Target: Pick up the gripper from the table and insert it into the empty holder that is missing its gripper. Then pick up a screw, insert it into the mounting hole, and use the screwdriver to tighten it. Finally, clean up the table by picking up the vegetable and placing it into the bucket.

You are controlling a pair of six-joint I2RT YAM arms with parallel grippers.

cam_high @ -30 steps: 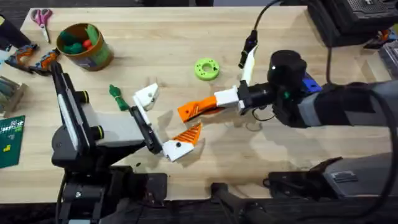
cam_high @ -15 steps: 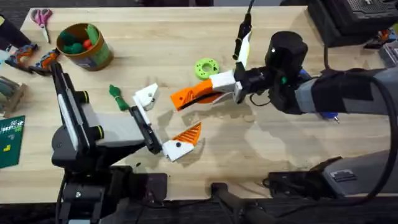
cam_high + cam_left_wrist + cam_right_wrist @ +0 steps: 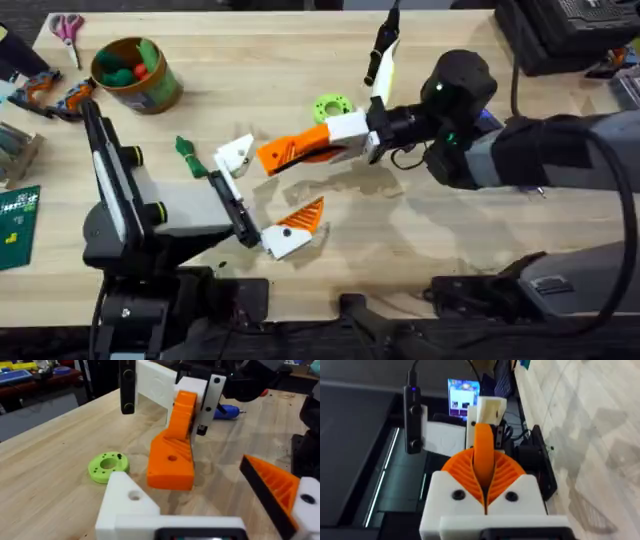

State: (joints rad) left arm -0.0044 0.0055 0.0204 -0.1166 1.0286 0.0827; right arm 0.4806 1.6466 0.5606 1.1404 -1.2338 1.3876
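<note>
My right gripper [image 3: 305, 150] is shut on the gripper [image 3: 272, 155], an orange wedge, and holds it just above the table. Its ribbed pads [image 3: 507, 472] clamp the gripper [image 3: 484, 445] from both sides. My left gripper [image 3: 272, 187] stands open and wide. One of its fingers is the empty holder [image 3: 237, 155], a plain white block; the other carries an orange tip [image 3: 305, 215]. The held gripper [image 3: 172, 462] hangs close beyond the empty holder [image 3: 131, 507], apart from it. The dark green vegetable [image 3: 188, 155] lies left of the holder. The bucket [image 3: 135, 75] stands far left. The blue screwdriver [image 3: 227, 410] lies behind the right arm.
A bright green ring disc [image 3: 331, 106] lies just behind the right gripper. Scissors [image 3: 67, 27] and other clutter sit along the far left edge, with a green board [image 3: 15, 225] lower left. The bucket holds several toy pieces. Bare wood spreads right of the left gripper.
My right gripper has carried the orange gripper leftward and a little farther back, closer to the left arm's plain white block. The left arm has not moved.
</note>
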